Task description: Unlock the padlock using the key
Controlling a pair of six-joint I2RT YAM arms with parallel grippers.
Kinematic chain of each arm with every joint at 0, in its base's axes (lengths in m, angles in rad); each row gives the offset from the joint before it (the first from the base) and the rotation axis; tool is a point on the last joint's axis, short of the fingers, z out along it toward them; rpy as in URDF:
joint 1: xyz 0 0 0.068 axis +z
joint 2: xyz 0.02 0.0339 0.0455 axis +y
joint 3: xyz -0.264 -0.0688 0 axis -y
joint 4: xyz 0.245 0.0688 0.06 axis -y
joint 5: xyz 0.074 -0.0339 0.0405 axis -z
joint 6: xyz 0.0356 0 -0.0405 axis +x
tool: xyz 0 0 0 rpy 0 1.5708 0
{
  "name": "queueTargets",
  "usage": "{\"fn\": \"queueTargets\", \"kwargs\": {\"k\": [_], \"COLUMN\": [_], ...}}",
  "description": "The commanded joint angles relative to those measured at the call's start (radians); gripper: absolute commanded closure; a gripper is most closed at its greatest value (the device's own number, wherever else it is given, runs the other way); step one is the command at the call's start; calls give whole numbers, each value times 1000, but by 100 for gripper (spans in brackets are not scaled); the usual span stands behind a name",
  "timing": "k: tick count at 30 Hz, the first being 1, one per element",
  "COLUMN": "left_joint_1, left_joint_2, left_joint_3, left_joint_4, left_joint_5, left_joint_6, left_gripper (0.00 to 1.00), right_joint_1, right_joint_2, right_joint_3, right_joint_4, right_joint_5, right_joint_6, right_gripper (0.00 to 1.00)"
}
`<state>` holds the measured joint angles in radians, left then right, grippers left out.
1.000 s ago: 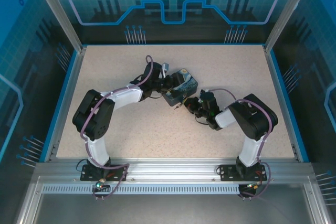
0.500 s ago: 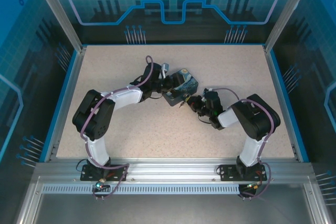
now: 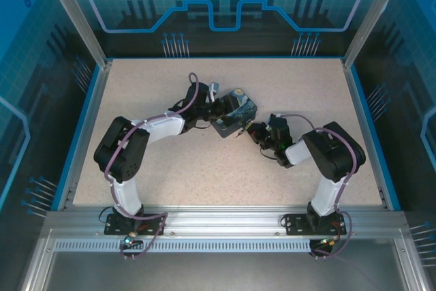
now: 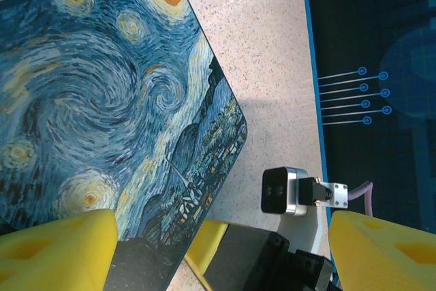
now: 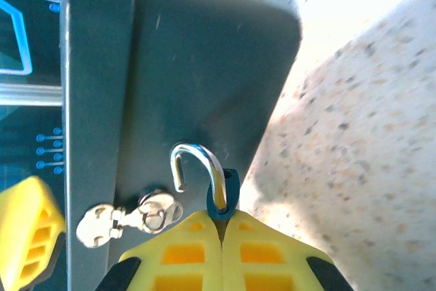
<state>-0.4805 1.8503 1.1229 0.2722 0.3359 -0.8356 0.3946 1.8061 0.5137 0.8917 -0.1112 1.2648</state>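
My right gripper [image 5: 222, 226] is shut on the padlock [image 5: 223, 195], pinching its small blue body between the yellow fingertips. The silvery shackle [image 5: 197, 158] stands swung open, its free end out of the body and hanging clear of the silver hasp [image 5: 129, 219] on the box's dark side [image 5: 204, 66]. The key is hidden. In the top view my right gripper [image 3: 251, 132] sits at the near right corner of the starry-night box [image 3: 235, 115]. My left gripper [image 3: 216, 110] is at the box's left side, open, with its yellow fingers [image 4: 54, 250] spread wide over the painted lid [image 4: 102, 100].
The right arm's wrist camera [image 4: 279, 190] and a yellow finger of it [image 4: 204, 243] sit close beside the box's corner. Speckled tabletop [image 3: 170, 168] lies around both arms, bounded by a blue rim [image 3: 354, 100] and glass walls.
My right gripper has shifted slightly right and farther back along the box's near corner, the padlock still in it. The left arm and box have stayed put.
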Motion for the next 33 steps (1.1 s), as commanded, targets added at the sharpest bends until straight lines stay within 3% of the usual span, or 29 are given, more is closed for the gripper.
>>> {"fn": "queueTargets", "kwargs": {"k": [1, 6, 11, 18, 22, 26, 33], "left_joint_1": [13, 14, 18, 67, 101, 134, 170], "left_joint_2": [35, 28, 2, -69, -153, -256, -377], "left_joint_3": [-49, -46, -20, 85, 105, 63, -27], "left_joint_4": [-105, -102, -99, -162, -228, -252, -301], "left_joint_5": [-29, -25, 16, 84, 78, 67, 34], "left_joint_6": [6, 6, 13, 59, 119, 147, 181], "left_gripper": [17, 17, 15, 7, 3, 2, 2], "right_joint_1": [-10, -17, -53, -189, -254, -242, -127], "right_joint_2": [-33, -66, -218, -498, -547, -522, -361], "right_joint_3": [-7, -10, -31, 106, 178, 172, 146], "right_joint_4": [-7, -63, -236, -831, -1063, -1088, -984], "right_joint_5": [40, 27, -22, -264, -439, -569, -610], "right_joint_6": [-1, -40, -190, -533, -678, -695, -657], "right_gripper": [96, 97, 96, 96, 96, 96, 97]}}
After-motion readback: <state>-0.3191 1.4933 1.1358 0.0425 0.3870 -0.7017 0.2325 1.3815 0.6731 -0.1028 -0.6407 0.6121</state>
